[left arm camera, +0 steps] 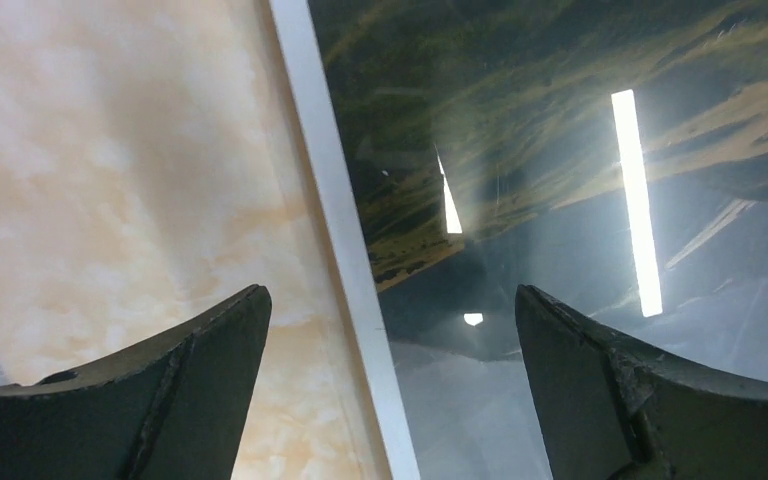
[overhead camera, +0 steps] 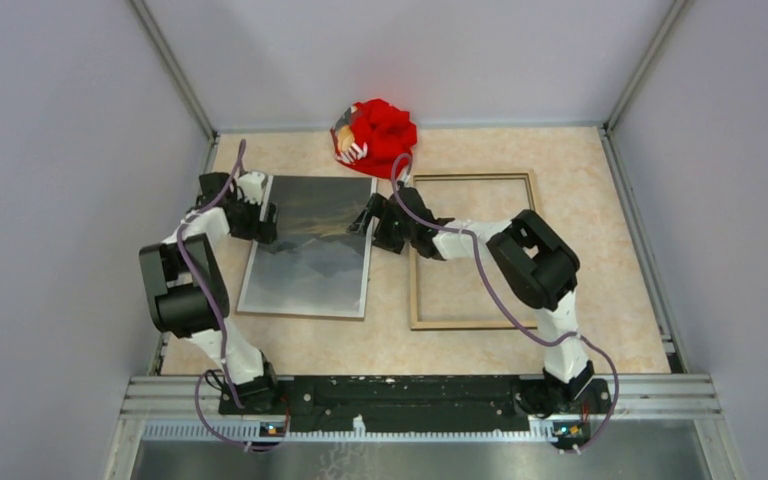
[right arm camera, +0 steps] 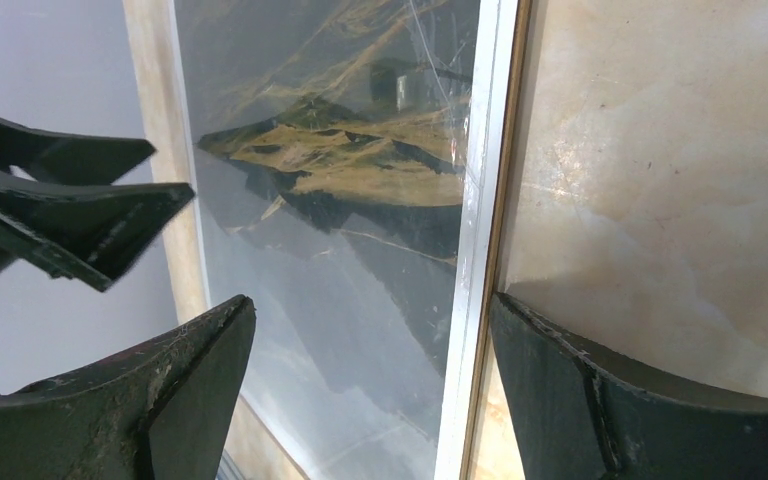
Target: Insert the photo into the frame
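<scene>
The photo (overhead camera: 310, 250), a dark misty mountain print with a thin white edge, lies face up on the table's left half. My left gripper (overhead camera: 263, 222) is at its left edge, open. In the left wrist view the gripper (left arm camera: 390, 310) straddles the white edge of the photo (left arm camera: 560, 150), gripping nothing. My right gripper (overhead camera: 369, 218) is at the photo's right edge. In the right wrist view the gripper (right arm camera: 372, 310) stands open astride that edge of the photo (right arm camera: 340, 200). The frame (overhead camera: 473, 177), wood-coloured side up, lies flat to the right of the photo.
A red cloth bundle (overhead camera: 375, 135) sits at the back of the table, just beyond the photo's far right corner. Grey walls close in on the left, right and back. The marbled beige tabletop (overhead camera: 600, 260) shows to the right of the frame.
</scene>
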Action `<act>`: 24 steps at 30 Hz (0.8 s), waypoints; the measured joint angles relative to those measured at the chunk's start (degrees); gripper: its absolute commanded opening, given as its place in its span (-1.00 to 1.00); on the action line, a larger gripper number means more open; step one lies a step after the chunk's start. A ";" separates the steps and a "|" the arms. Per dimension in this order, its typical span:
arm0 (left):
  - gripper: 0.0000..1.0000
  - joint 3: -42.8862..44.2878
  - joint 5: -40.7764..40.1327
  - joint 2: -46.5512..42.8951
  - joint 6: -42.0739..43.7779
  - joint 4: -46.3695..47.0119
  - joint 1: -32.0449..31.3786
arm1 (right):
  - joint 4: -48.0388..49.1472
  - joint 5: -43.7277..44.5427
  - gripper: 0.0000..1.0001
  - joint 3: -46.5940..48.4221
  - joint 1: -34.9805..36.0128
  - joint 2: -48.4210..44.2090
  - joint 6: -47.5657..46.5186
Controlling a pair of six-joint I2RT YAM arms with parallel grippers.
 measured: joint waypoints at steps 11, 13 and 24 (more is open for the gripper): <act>0.91 3.91 -13.97 -1.27 1.44 7.26 0.81 | 0.31 0.07 0.72 -0.39 0.00 -0.11 -0.04; 0.91 3.06 -16.74 -0.22 1.62 9.64 0.94 | 0.37 0.04 0.72 -0.70 0.00 -0.31 -0.02; 0.90 -1.01 -19.58 2.69 1.75 12.24 1.05 | 0.07 0.02 0.71 -1.05 0.00 -0.68 -0.07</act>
